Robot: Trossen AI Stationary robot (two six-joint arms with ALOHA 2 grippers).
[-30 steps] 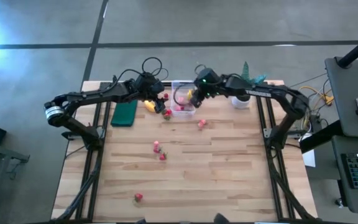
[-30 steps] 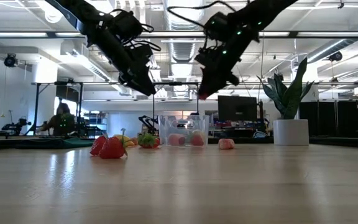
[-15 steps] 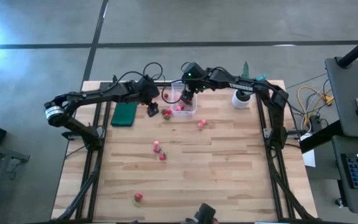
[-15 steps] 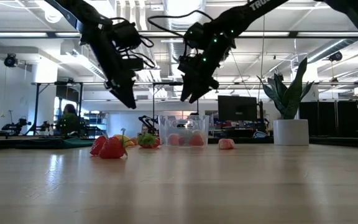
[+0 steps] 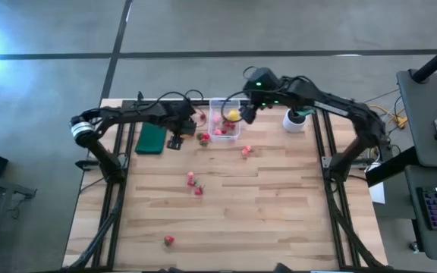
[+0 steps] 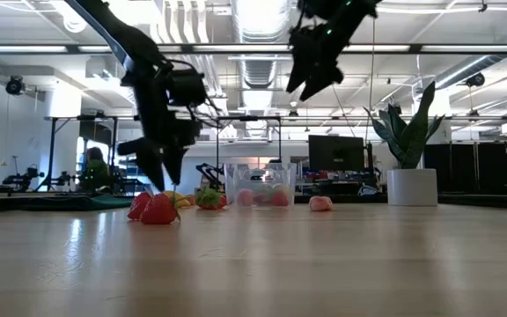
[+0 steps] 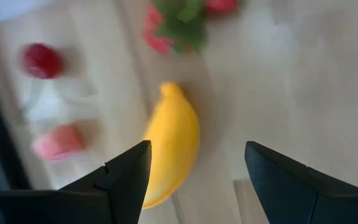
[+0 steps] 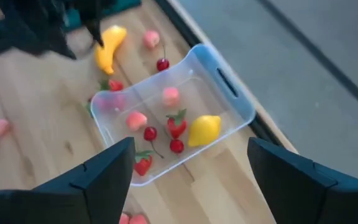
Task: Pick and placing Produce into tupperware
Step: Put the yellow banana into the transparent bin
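From above, we are looking at a pale plank table (image 5: 279, 205) with the clear rectangular tupperware (image 5: 224, 120) near its far edge. Inside it a yellow lemon (image 5: 233, 115) is sitting with small red fruits. The left gripper (image 5: 176, 139) is hanging just beside the tupperware, between it and the flat dark green pad (image 5: 152, 138); the banana is hidden under it here. The right gripper (image 5: 247, 111) is hovering at the tupperware's other side, toward the white plant pot (image 5: 294, 120). Loose strawberries (image 5: 194, 184) are lying well apart from the tupperware, nearer the table's middle.

At table height, the tupperware (image 6: 259, 185) is showing see-through walls with pink and red fruit behind them. The left gripper (image 6: 158, 176) is reaching low beside it, just above a glossy red strawberry (image 6: 159, 210); the right gripper (image 6: 311, 79) is hanging high above it, and we cannot tell its opening here.

Past the left wrist's fingers (image 7: 126, 177), which are spread wide and holding nothing, the smooth curved banana (image 7: 171, 144) is lying lengthwise between them, blurred.

Past the right wrist's fingers (image 8: 104, 177), also spread wide and empty, the tupperware (image 8: 225, 87) is lying with rounded corners, holding the oval lemon (image 8: 204, 130); the banana (image 8: 109, 46) is lying outside it.
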